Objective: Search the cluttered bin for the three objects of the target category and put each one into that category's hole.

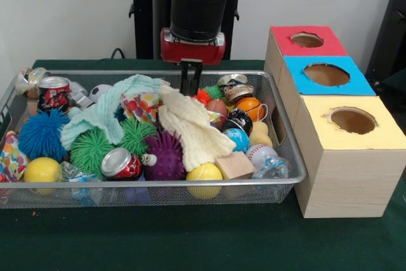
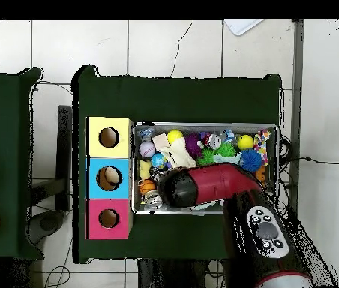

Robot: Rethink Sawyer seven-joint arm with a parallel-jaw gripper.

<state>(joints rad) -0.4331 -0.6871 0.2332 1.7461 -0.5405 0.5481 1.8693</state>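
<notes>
The wire mesh bin (image 1: 299, 171) is full of clutter; it also shows in the overhead view (image 2: 202, 125). My gripper (image 1: 191, 88) hangs straight down into the bin's far middle, just behind a cream knitted cloth (image 1: 190, 128). In the overhead view the arm (image 2: 202, 185) covers the gripper. A pale yellow plush shape (image 1: 259, 134), likely the duck, lies at the bin's right end beside a blue globe ball (image 1: 237, 139); it also shows in the overhead view (image 2: 144, 170). No teddy bear shows. The red-topped box's hole (image 1: 307, 40) is the farthest of the row (image 2: 109, 218).
Blue-topped (image 1: 326, 74) and yellow-topped (image 1: 353, 120) box holes lie nearer the camera. The bin holds spiky balls (image 1: 91, 149), a mint cloth (image 1: 104, 115), soda cans (image 1: 120, 163), a wooden block (image 1: 235, 165), yellow balls (image 1: 204, 174) and a baseball (image 1: 259, 154).
</notes>
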